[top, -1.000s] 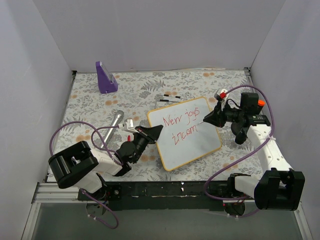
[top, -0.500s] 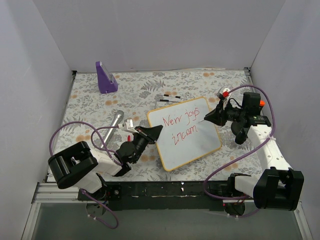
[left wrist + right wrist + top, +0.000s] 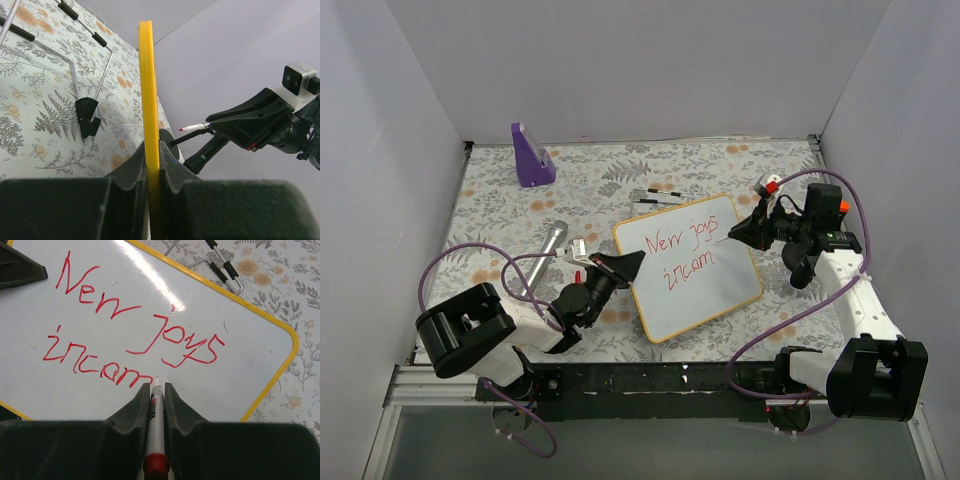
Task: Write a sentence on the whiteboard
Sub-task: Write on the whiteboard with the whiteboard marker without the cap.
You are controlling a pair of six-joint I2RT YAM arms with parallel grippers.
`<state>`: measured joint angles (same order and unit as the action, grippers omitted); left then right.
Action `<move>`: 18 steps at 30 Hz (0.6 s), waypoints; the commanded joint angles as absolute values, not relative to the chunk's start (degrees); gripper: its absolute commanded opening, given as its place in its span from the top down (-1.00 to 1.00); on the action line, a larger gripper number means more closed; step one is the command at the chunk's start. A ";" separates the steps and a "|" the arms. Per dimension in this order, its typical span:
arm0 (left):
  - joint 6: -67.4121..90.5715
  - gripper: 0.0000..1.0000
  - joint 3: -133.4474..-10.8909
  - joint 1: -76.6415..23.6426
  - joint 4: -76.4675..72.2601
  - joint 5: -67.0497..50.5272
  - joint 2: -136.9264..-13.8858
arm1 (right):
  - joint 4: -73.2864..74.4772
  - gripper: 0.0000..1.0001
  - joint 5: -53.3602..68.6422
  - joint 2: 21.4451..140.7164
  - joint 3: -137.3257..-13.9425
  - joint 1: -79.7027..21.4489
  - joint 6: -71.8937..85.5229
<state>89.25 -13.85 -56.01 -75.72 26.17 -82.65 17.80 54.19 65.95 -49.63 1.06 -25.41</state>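
Whiteboard (image 3: 695,290) gripped by its yellow edge in the left hand (image 3: 623,264), clamped shut to steady it. Right hand (image 3: 738,233) closed on the marker (image 3: 156,402), tip just ahead, sentence (image 3: 135,340) unfinished at "incom".

Top view: whiteboard (image 3: 688,265) fills the centre of the counter (image 3: 500,200). Left claw (image 3: 634,261) is clamped on its left edge, and right claw (image 3: 733,237) holds a marker (image 3: 156,425) over its upper right edge, so both flanks are blocked. Wire stand (image 3: 657,195) sits just above the board, narrow gap. Silver cylinder (image 3: 549,248) left of centre, purple block (image 3: 532,156) upper left. Open passage: upper centre to upper right, and between block and cylinder. Walls (image 3: 640,70) close off three sides.
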 commanded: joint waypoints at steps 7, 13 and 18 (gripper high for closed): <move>85.52 1.00 -12.92 -56.34 -90.62 25.40 -81.30 | 14.24 0.97 55.11 66.18 -48.69 1.58 -23.91; 85.78 1.00 -12.92 -56.25 -90.61 25.14 -81.39 | 12.74 0.97 55.46 67.49 -48.25 1.58 -22.50; 85.69 1.00 -13.01 -56.34 -90.44 25.31 -81.39 | 12.13 0.97 54.23 68.82 -47.55 1.58 -21.62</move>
<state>89.36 -13.72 -56.01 -75.77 26.20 -82.65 14.79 54.15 68.03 -48.84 1.17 -23.00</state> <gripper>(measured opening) 0.064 0.192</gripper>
